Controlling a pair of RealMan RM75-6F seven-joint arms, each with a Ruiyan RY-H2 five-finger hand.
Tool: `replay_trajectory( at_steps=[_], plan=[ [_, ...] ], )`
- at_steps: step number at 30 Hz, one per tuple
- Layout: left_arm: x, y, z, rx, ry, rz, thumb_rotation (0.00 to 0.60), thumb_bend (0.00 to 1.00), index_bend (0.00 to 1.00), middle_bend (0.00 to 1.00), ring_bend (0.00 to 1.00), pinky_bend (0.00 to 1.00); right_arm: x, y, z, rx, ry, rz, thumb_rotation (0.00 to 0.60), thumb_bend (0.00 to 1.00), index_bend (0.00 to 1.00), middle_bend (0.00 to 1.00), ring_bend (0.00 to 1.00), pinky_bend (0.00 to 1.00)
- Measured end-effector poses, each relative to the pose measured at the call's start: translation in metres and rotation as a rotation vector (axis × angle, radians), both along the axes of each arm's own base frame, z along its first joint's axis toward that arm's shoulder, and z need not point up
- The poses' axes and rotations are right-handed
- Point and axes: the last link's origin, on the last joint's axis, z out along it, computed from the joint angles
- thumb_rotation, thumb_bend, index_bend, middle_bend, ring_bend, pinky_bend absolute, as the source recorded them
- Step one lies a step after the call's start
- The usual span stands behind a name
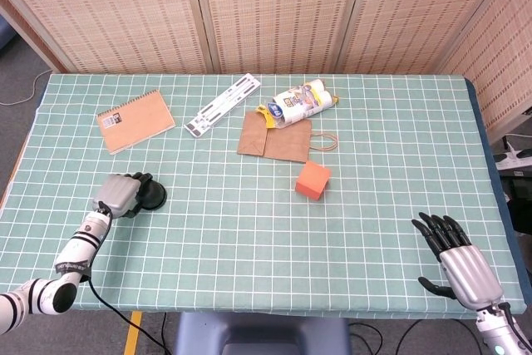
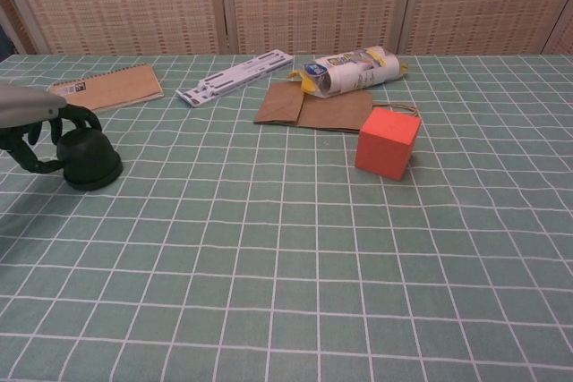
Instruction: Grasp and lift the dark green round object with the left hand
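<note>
The dark green round object [image 2: 88,157] stands on the desk [image 1: 249,230] near its front left area, with its wider base flat on the checked green cover. The left robot hand [image 1: 119,194] is at the object's left side. In the chest view, its dark fingers [image 2: 79,116] curl over the top of the dome and the thumb reaches round the lower front, so the left robot hand grips the object. The object's base is in contact with the desk in both views; it is not lifted.

The right robot hand [image 1: 459,261] is at the front right corner of the desk, well apart from all items. Its fingers are spread and extended, and it holds nothing. It is visible in the head view only.

Other items on the desk:
- A spiral notebook [image 1: 135,120] with a brown cover lies flat toward the rear left, behind the dark green round object.
- A white ruler-like strip [image 1: 222,105] lies diagonally to the right of the notebook.
- A brown paper bag [image 1: 275,138] lies flat near the rear centre.
- A white and yellow wrapped package [image 1: 300,104] lies on its side, touching the rear edge of the paper bag.
- An orange-red cube [image 1: 313,180] stands in front of the paper bag, near the desk centre.
</note>
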Motion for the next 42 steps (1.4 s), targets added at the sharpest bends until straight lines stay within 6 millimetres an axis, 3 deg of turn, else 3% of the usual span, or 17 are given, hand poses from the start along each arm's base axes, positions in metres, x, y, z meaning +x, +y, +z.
replay_trajectory(
  at_steps=[25,30,38,40,42],
  plan=[
    [0.010,-0.003,0.019,0.057,-0.054,-0.062,0.600,0.40,0.51,0.47,0.41,0.48,0.000,0.001,0.001,-0.001,0.008,0.004,0.600,0.08,0.00,0.00,0.00,0.00],
    [-0.009,0.001,0.033,0.115,-0.001,-0.024,0.600,0.39,0.51,0.47,0.41,0.47,0.000,0.001,0.002,-0.002,0.011,0.007,0.600,0.08,0.00,0.00,0.00,0.00],
    [-0.060,0.004,0.045,0.178,0.085,0.120,0.600,0.40,0.49,0.46,0.39,0.44,0.002,0.002,0.003,-0.005,0.007,0.012,0.600,0.08,0.00,0.00,0.00,0.00],
    [-0.067,0.000,0.040,0.160,0.076,0.149,0.600,0.40,0.46,0.44,0.38,0.42,0.002,0.002,0.001,-0.001,0.007,0.010,0.600,0.08,0.00,0.00,0.00,0.00],
    [-0.069,-0.003,0.038,0.150,0.073,0.152,0.600,0.39,0.35,0.36,0.32,0.37,0.002,0.002,0.000,0.005,0.009,0.011,0.600,0.08,0.00,0.00,0.00,0.00]
  ],
)
